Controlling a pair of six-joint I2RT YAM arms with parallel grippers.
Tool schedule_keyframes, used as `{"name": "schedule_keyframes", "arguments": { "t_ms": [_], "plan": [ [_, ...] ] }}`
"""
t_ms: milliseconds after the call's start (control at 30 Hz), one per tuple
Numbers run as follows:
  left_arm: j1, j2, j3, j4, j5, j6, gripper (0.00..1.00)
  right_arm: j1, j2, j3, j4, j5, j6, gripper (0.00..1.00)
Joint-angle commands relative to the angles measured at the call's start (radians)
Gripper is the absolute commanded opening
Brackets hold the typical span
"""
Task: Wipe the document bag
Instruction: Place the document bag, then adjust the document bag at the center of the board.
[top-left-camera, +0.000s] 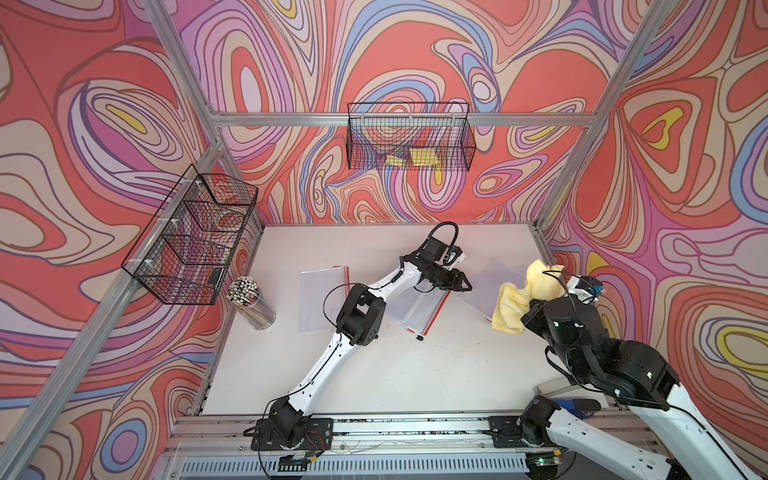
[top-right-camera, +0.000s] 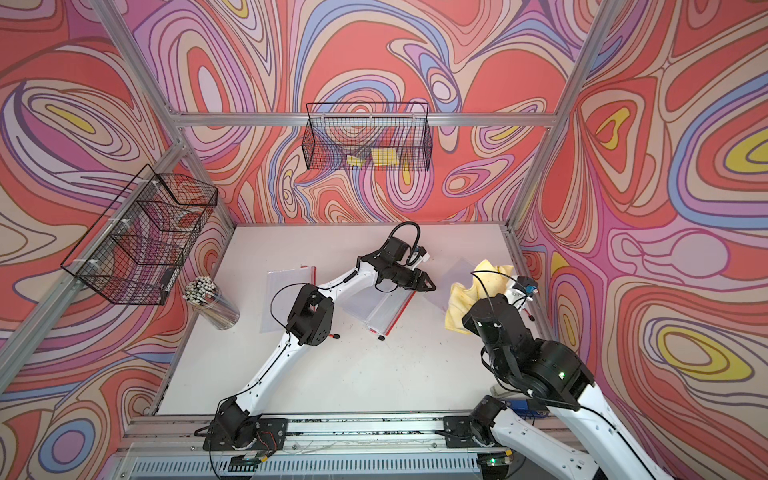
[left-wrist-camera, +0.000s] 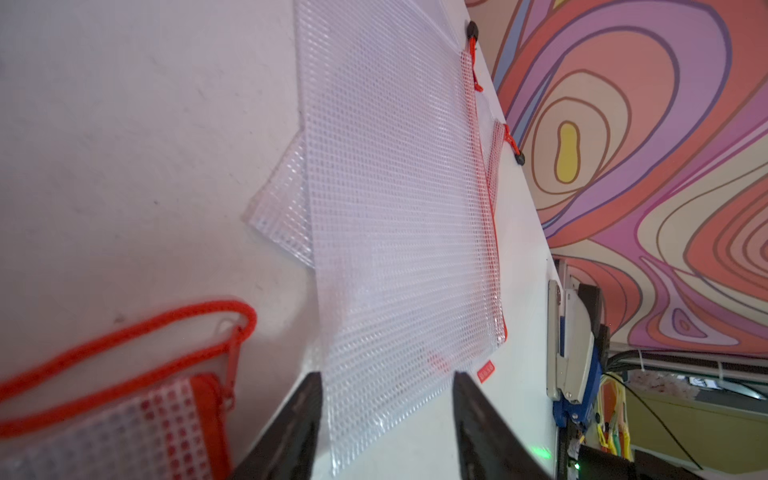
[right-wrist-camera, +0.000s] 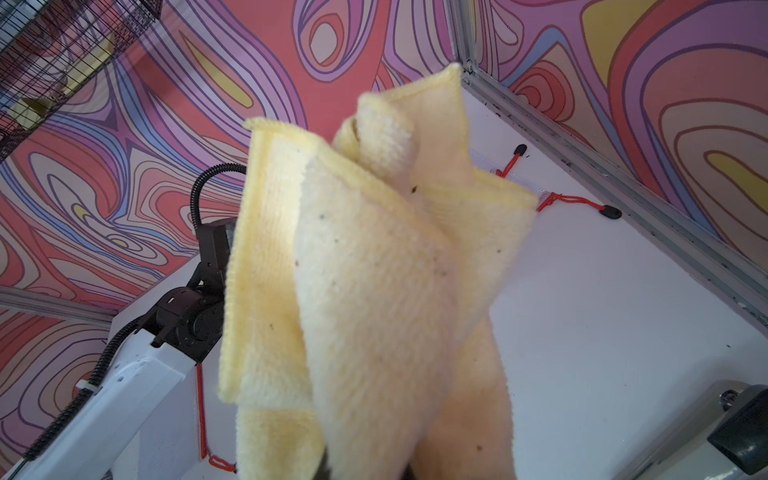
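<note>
Left fingers (left-wrist-camera: 291, 424) stand parted and empty at the corner of a mesh bag (left-wrist-camera: 399, 228). Cannot tell if they touch it.

Right fingers are hidden inside a bunched yellow cloth (right-wrist-camera: 374, 270), clamped on it, raised over the right of the bench (top-left-camera: 374, 374).

The mesh bag lies flat at the right, zip side toward the right wall, overlapping a second bag (left-wrist-camera: 282, 208). A third bag (top-left-camera: 424, 313) lies under the left arm, a fourth bag (top-left-camera: 322, 299) further left.

Judgement: thin, light, floppy, slick film, likely to skate under a wipe. Better to pin it flat at a corner clear of the zip than to pinch it. The red cords could snag.
</note>
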Motion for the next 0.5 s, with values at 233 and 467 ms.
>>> {"name": "schedule_keyframes", "arguments": {
  "t_ms": [233,467],
  "plan": [
    [-0.016,-0.614,-0.545,0.138,-0.371,0.164,0.99,-0.005,0.124,-0.04,0.123,-0.064,-0.057,0.0],
    [-0.062,-0.744,-0.819,0.058,-0.675,0.344,0.77,-0.005,0.052,-0.048,0.112,-0.015,-0.049,0.0]
  ]
}}
